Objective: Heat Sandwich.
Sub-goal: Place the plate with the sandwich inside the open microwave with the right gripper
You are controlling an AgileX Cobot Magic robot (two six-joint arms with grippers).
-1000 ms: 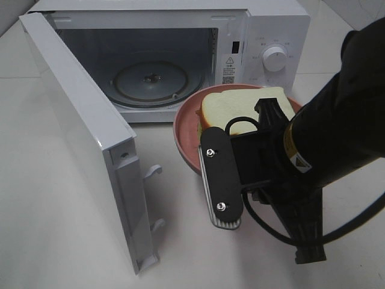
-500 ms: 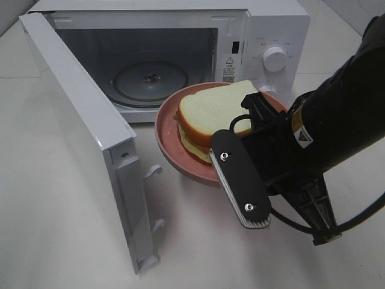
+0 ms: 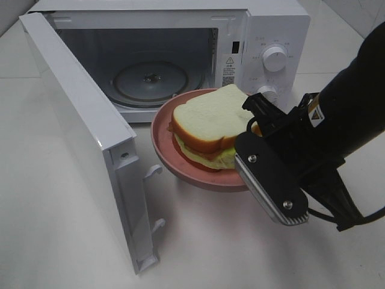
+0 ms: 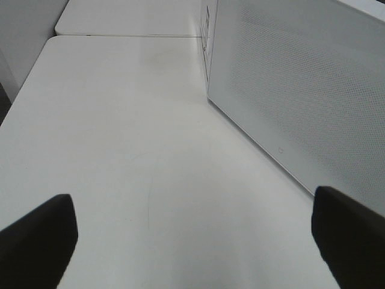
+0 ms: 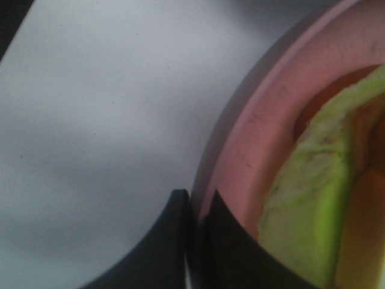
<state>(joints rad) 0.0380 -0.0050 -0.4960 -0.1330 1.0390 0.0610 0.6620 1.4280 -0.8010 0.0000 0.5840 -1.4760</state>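
- Sandwich [image 3: 204,123] of square white bread with tan crust over a pale green leafy layer lay on a round pink plate [image 3: 163,147] at the centre of the exterior high frame, just in front of the oven's open mouth and not yet inside.
- Right gripper [image 5: 194,208] had its black fingers [image 5: 231,247] pinched almost together on the plate's rim, on the side away from the oven; the plate seemed to be carried clear of the white desk [image 3: 60,253].
- Left gripper [image 4: 192,241] held nothing, its fingers [image 4: 36,241] spread to the lower corners of its wrist view above bare desk, beside a perforated white panel [image 4: 301,90].
- Done, by my reading: the door stood open and the plate was picked up and brought to the opening.
- Left: setting the plate on the round glass turntable [image 3: 150,81], letting go, shutting the door and turning the dials [image 3: 275,58].
- White box-shaped microwave oven [image 3: 180,9] filled the upper frame.
- Its door [image 3: 78,132] ran down the left of the frame, latch hooks [image 3: 153,171] pointing towards the plate.
- Nothing lay between plate and cavity; the sill and the door's hooks looked the likeliest snags.
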